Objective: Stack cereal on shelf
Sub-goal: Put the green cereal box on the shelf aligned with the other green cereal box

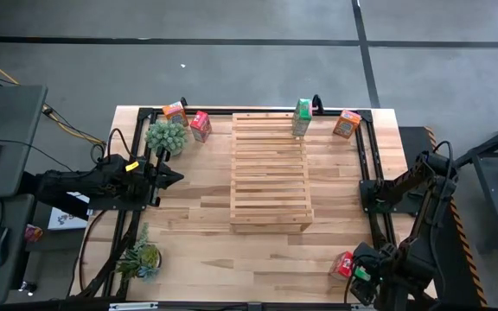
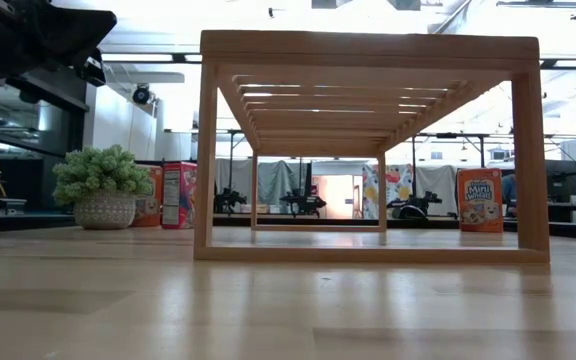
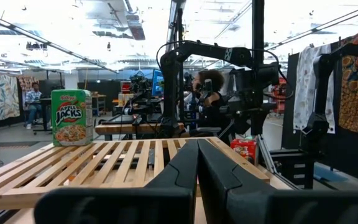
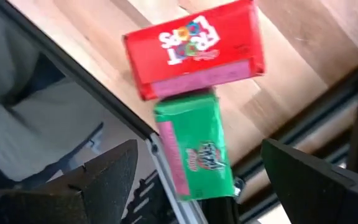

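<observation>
The shelf (image 1: 271,173) of pale slats stands mid-table. A green cereal box (image 1: 302,118) stands upright on its far right corner, also seen in the left wrist view (image 3: 71,117). On the table at the far edge stand an orange box (image 1: 175,111), a red box (image 1: 201,125) and another orange box (image 1: 347,123). At the near right corner a red box (image 4: 194,50) stands upright, a green box (image 4: 194,155) against its side. My right gripper (image 4: 199,149) hangs open above them, fingers either side of the green box and apart from it. My left gripper (image 1: 176,177) waits shut, left of the shelf.
A potted plant (image 1: 165,136) stands at the far left and another (image 1: 141,257) at the near left. A black frame rail (image 1: 374,173) runs along the table's right side. The green box at the near right stands on the table inside this rail.
</observation>
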### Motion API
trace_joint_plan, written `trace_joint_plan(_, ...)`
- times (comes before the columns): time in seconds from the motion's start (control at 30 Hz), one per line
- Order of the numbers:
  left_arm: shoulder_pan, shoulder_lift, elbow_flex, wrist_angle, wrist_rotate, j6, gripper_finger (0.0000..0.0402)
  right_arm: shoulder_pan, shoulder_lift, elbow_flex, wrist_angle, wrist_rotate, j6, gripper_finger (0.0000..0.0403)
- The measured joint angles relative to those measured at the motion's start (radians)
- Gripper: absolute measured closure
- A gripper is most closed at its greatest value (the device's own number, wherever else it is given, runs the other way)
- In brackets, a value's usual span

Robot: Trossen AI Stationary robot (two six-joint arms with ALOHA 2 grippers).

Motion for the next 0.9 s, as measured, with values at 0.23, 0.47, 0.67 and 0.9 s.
trace_joint_plan(0.23,0.0,0.0,0.0,0.0,0.0,0.0,0.0401,0.0,0.0,-0.048,0.042,-0.041,-0.007,0.0068)
trace_joint_plan(0.47,0.0,0.0,0.0,0.0,0.0,0.0,0.0401,0.0,0.001,-0.103,0.071,-0.122,-0.034,0.0068)
trace_joint_plan(0.67,0.0,0.0,0.0,0.0,0.0,0.0,0.0401,0.0,0.001,-0.106,0.085,-0.112,-0.034,0.0068)
trace_joint_plan(0.9,0.0,0.0,0.0,0.0,0.0,0.0,0.0401,0.0,0.027,-0.106,0.097,-0.112,-0.055,0.0068)
